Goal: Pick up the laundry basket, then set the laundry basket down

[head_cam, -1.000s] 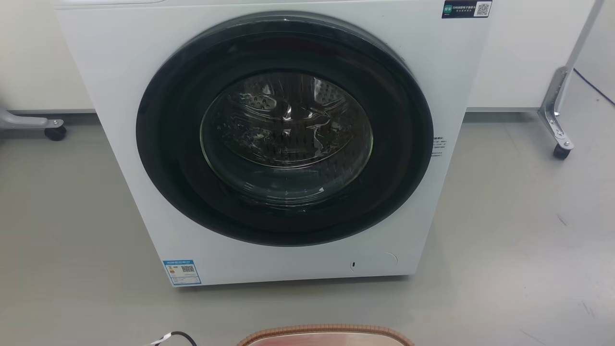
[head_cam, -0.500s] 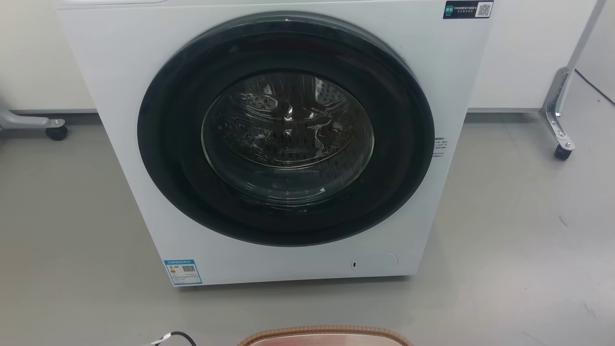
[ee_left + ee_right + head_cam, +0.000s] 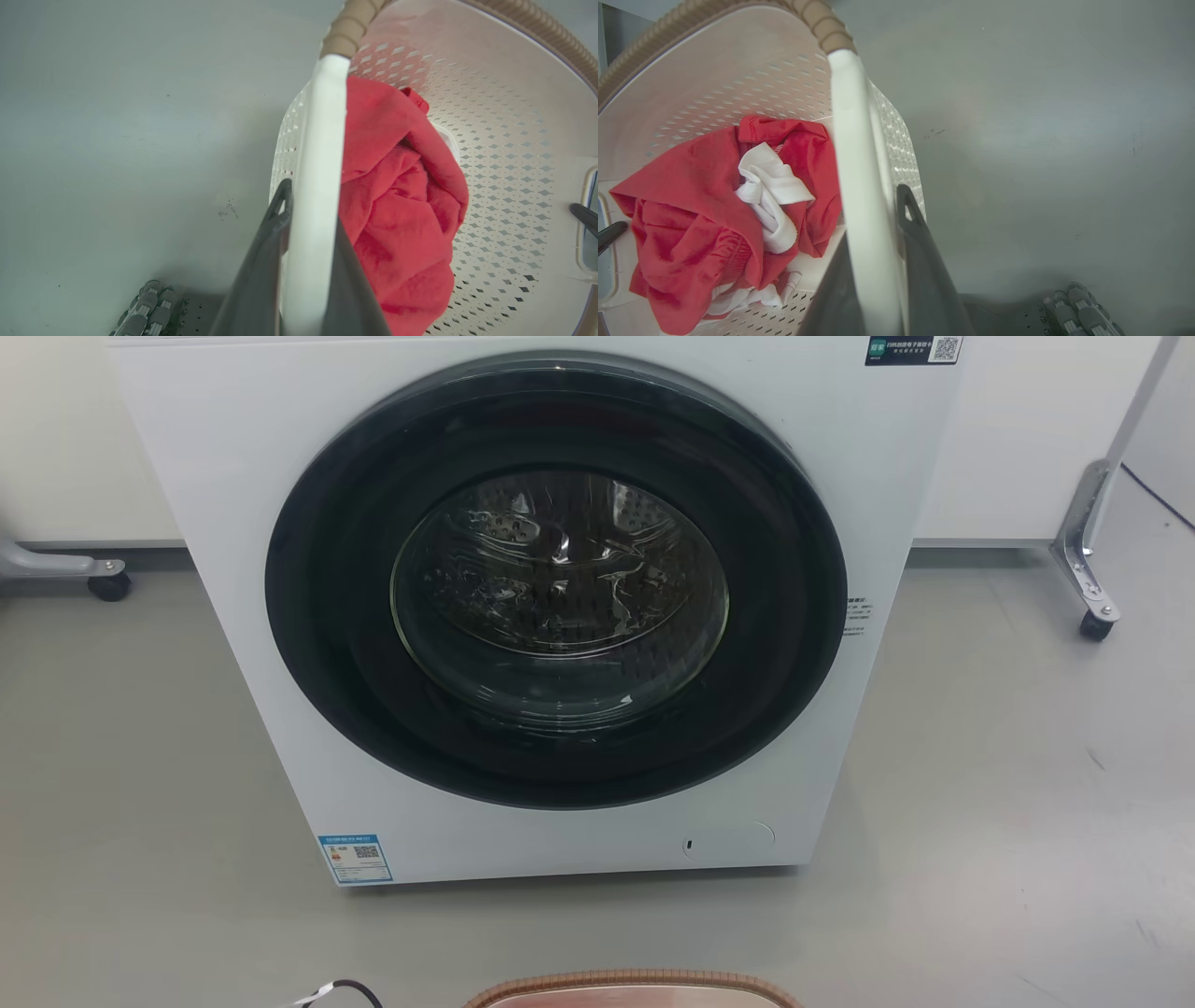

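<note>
Holding: laundry basket, cream, perforated walls, brown rim, at the near edge of the floor, in front of the washing machine and apart from it. Gripped by left gripper, fingers clenched on the left handle, and right gripper, fingers clenched on the right handle. Contents: red cloth, white cloth. Contact between basket and floor: cannot tell.

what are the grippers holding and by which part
The laundry basket, by its white side handles: the left gripper clamps one, the right gripper the other.
</note>
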Robot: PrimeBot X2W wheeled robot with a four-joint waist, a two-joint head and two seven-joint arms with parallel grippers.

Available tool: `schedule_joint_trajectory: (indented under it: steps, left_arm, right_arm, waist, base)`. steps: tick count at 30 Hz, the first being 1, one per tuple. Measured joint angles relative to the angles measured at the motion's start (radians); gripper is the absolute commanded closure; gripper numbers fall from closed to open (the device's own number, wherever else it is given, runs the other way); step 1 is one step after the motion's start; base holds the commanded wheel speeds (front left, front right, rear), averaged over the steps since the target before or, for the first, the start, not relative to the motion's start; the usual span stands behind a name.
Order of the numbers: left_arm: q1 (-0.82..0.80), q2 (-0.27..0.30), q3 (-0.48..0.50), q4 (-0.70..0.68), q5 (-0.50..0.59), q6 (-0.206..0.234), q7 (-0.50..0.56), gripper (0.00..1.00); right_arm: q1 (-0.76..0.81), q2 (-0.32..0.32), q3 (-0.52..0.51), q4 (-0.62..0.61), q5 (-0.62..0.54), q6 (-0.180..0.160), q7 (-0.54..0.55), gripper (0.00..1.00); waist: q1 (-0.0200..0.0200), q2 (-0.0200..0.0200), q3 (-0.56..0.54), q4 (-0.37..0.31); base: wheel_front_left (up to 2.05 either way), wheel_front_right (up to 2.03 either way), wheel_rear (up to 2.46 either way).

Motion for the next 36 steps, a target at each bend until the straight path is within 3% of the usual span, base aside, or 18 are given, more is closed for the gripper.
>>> schedule_joint_trajectory:
  steps: [19, 36]
  left_arm:
    - [-0.006, 0.001, -0.001, -0.022, -0.019, 0.0, -0.06, 1.0]
    - [-0.158, 0.015, -0.009, -0.077, 0.002, 0.001, -0.164, 1.0]
  right_arm:
    - [-0.023, -0.002, 0.006, -0.009, 0.0, 0.0, -0.053, 1.0]
    - [-0.186, -0.02, 0.022, -0.063, -0.03, 0.0, -0.154, 1.0]
  waist:
    - [0.0, 0.0, 0.085, -0.01]
    - [0.0002, 0.0001, 0.29, -0.02]
  base:
    - [0.0, 0.0, 0.0]
    - [0.0, 0.0, 0.0]
